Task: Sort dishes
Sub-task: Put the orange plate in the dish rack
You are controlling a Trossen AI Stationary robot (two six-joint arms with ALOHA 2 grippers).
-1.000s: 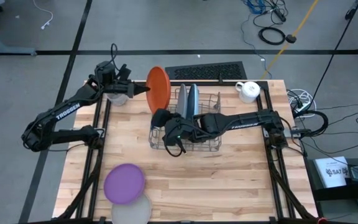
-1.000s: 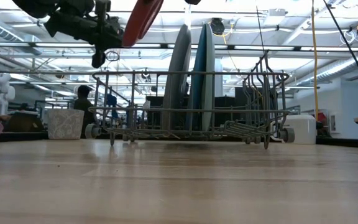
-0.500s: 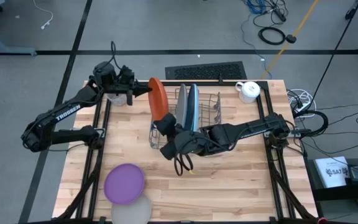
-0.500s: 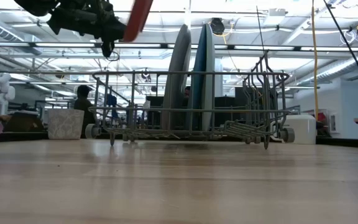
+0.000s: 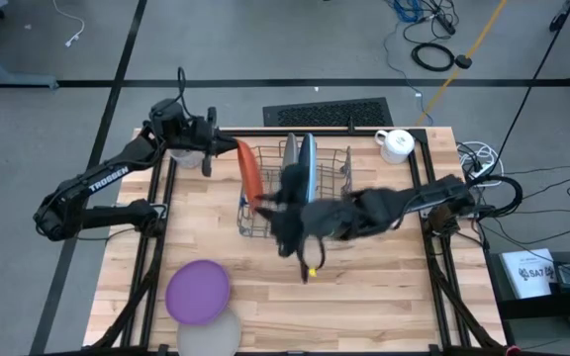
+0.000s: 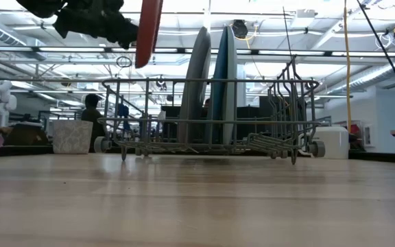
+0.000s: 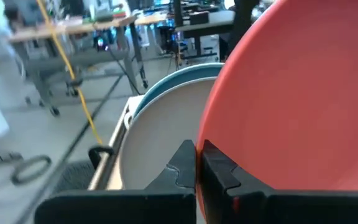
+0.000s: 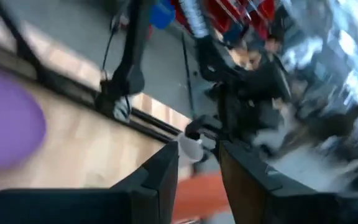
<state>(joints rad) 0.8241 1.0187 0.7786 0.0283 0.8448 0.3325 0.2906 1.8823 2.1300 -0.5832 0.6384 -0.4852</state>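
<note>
While the purple plate (image 5: 198,291) lies flat at the near left of the wooden table (image 5: 384,297), it partly covers a whitish-grey plate (image 5: 214,333) at the very front edge; both rest well apart from either arm. Further in, the right gripper (image 5: 305,265) shows over the table just in front of the wire rack (image 5: 339,170), heavily blurred; its wrist view shows the fingers (image 8: 157,177) parted with bare space between them and nothing in their grasp. That same wrist view catches the purple plate off to one side and the table frame beyond.

Behind the right gripper, the rack stands at mid-table. Two plates stand upright on edge in its slots, side by side: a whitish-grey one (image 6: 196,82) and a blue one (image 6: 223,79) just beside it. The remaining slots toward the right end of the rack appear unoccupied.

At the rack's left end, the left gripper (image 5: 228,146) holds the orange plate (image 5: 250,173) clamped by its rim, fingers (image 7: 219,171) clenched on the plate's edge. The plate hangs nearly upright, raised above the rack's top wire in the low view, just beside the whitish-grey standing plate and not touching it as far as can be judged.

Beyond, a grey mug (image 6: 72,136) sits at the far left corner and a white mug (image 5: 397,144) at the far right corner
</note>
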